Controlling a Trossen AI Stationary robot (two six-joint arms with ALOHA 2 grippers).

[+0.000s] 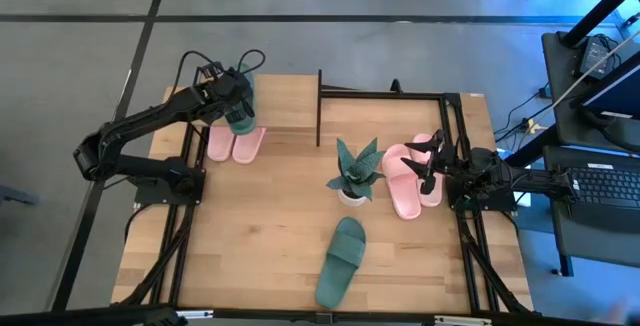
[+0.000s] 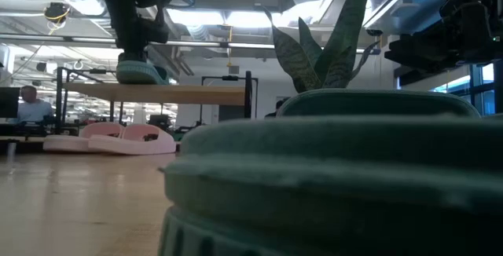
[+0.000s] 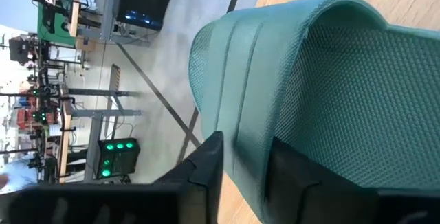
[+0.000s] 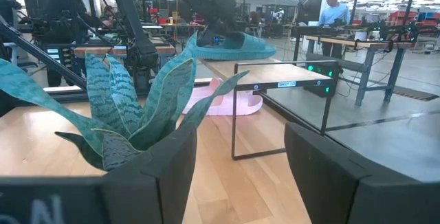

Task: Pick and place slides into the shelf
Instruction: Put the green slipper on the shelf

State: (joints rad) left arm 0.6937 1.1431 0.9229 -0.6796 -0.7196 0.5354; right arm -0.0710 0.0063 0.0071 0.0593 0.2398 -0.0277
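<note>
Left gripper [image 1: 240,116] over the shelf [image 1: 285,101] top, fingers [image 3: 206,169] clamped on a green slide [image 1: 240,118] resting there; pink pair [image 1: 235,144] beneath; right gripper [image 1: 432,158] parked beside second pink pair [image 1: 408,181], fingers apart, empty; other green slide [image 1: 340,261] on the surface [image 1: 250,236].

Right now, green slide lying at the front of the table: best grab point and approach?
Take the green slide across its wide strap, coming straight down from above. It lies flat, sole down and clear of the plant, so the raised strap gives the fingers both edges. The right end effector looks the closer one, open above the pink pair.
</note>
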